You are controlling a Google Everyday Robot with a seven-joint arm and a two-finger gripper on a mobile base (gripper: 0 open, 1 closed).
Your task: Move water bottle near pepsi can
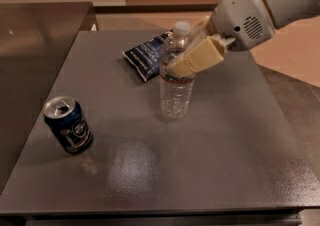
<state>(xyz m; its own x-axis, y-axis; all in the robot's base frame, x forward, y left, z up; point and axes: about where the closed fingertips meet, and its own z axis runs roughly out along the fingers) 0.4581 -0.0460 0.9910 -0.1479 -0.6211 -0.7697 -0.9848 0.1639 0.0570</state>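
Near the middle of the frame, slightly above centre, the water bottle stands upright over the grey table, its white cap topmost and its clear ribbed body showing below the grip. Whether its base rests on the surface or hangs just above it cannot be told. The gripper reaches in from the upper right on a white arm and is clamped around the bottle's upper part, about the label band. One tan finger lies across the front of the bottle, and the other shows just behind its shoulder. Just behind the bottle and a little to its left, a flat dark blue chip bag lies on the table, partly overlapped by the bottle in this view. The pepsi can stands upright at the left of the frame, near the table's left edge, its silver top open. It is well apart from the bottle, with bare tabletop between them.
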